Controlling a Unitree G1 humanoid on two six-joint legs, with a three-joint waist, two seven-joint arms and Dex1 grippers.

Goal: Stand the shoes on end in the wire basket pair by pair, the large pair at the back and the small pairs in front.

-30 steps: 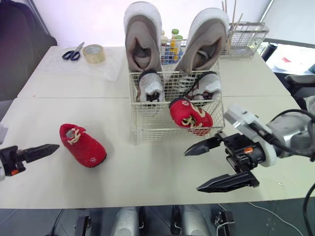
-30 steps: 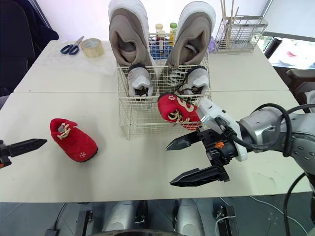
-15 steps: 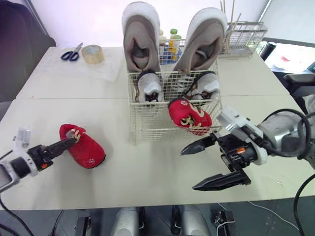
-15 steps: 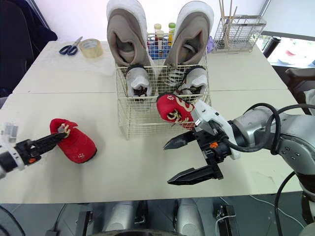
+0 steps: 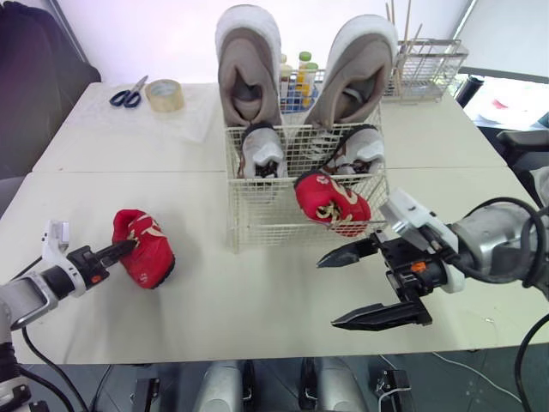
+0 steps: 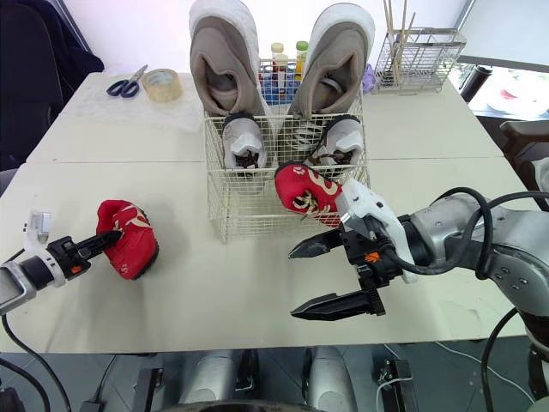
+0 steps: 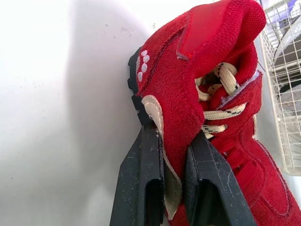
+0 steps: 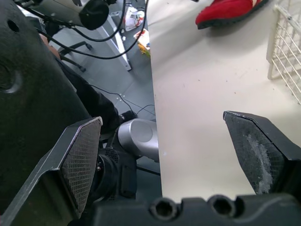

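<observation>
On the left wrist camera the red shoe (image 7: 207, 94) runs off the frame edge, so I cannot see its toe. The strip of the shoe's side clamped in the jaws of the left gripper (image 7: 174, 136) is covered by them. A second red shoe (image 5: 331, 202) lies at the front of the wire basket (image 5: 257, 225); I cannot tell how much of it sits inside. It hides part of a small grey shoe (image 5: 360, 148). The lower ends of the large shoes (image 5: 249, 64) are hidden in the basket. The bottles (image 5: 298, 75) behind them show as caps and slivers, their labels too small to read. The sticks (image 5: 403, 17) in the far rack (image 5: 429, 64) are cut off by the top edge.
</observation>
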